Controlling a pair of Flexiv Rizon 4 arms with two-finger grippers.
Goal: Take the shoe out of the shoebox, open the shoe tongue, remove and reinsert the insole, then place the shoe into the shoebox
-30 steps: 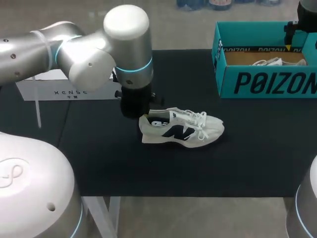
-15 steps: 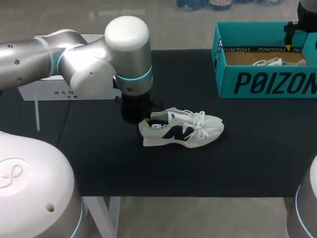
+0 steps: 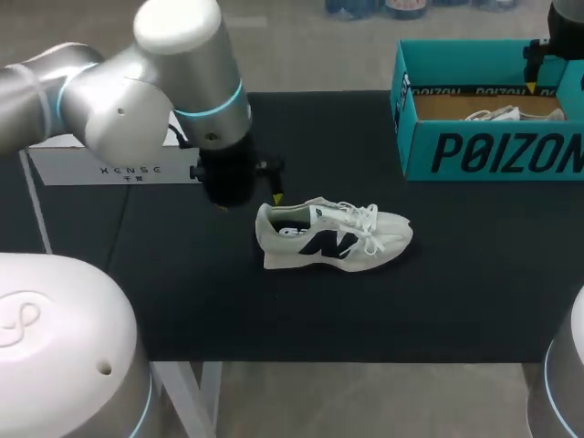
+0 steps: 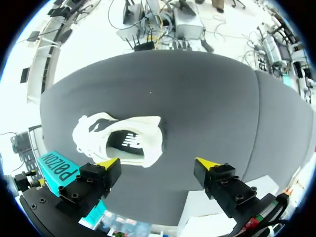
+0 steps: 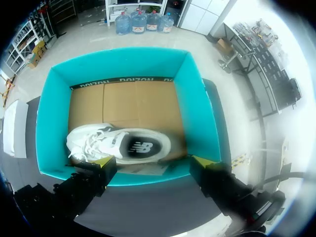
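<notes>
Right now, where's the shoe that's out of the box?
Head view: the shoe lies in the middle of the table, heel just right of the left gripper; the shoebox sits far right.

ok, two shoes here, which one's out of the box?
The shoe on the black mat, just ahead of the open left gripper. The other shoe lies inside the teal shoebox, under the right gripper.

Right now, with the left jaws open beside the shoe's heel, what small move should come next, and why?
Probably keep raising the left jaws and draw them back left, away from the shoe. They stand open and empty just behind the heel, the shoe lies free on the black mat, and its insole sits inside.
</notes>
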